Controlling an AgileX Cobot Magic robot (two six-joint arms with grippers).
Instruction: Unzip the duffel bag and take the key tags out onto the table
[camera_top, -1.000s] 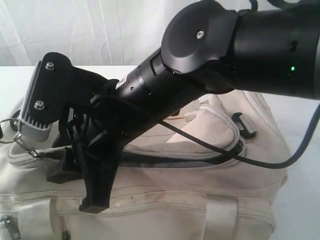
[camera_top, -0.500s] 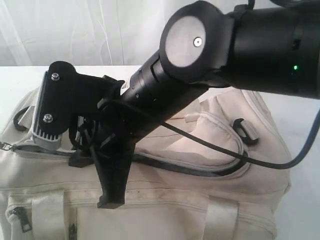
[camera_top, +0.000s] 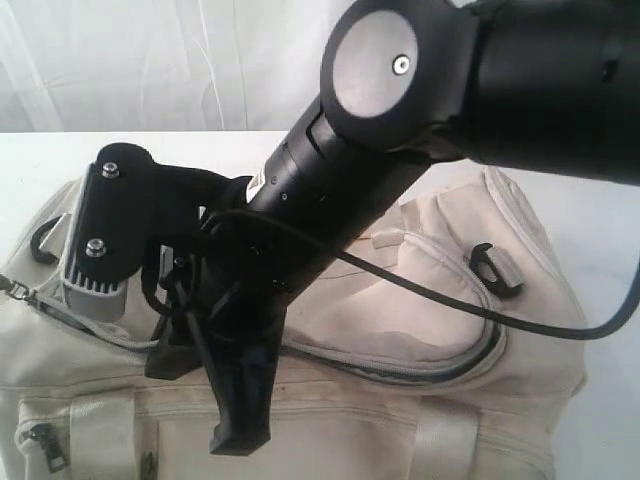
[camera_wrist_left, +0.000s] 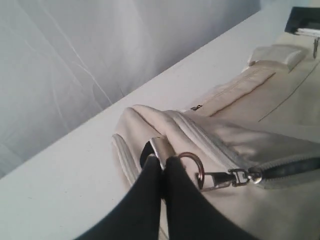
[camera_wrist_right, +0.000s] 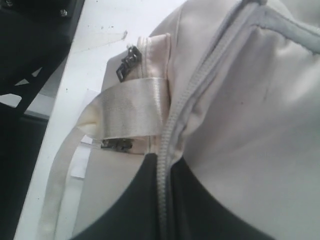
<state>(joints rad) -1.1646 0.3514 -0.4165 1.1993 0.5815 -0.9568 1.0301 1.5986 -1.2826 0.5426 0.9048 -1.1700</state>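
The cream duffel bag (camera_top: 440, 290) lies on the white table (camera_top: 40, 160), its top zipper partly undone with a dark slit (camera_top: 450, 362) showing. My right arm reaches across the bag to the left. My right gripper (camera_top: 235, 430) (camera_wrist_right: 165, 162) is shut on the bag's grey zipper edge (camera_wrist_right: 172, 120). In the left wrist view my left gripper (camera_wrist_left: 163, 162) is shut on a ring at the bag's end. A clasp (camera_wrist_left: 200, 172) beside it leads to the zipper (camera_wrist_left: 285, 167). The key tags are hidden.
A black cable (camera_top: 560, 330) hangs across the bag's top. A dark strap buckle (camera_top: 495, 265) sits on the bag's right side. Side pocket zipper pulls (camera_top: 45, 440) (camera_wrist_right: 127, 62) and a pale webbing strap (camera_wrist_right: 130, 115) show. A white curtain (camera_top: 150, 60) stands behind the table.
My right gripper has moved down and to the right along the bag's front, and the dark slit now sits lower and further right. The ring at the left edge has slid out of view.
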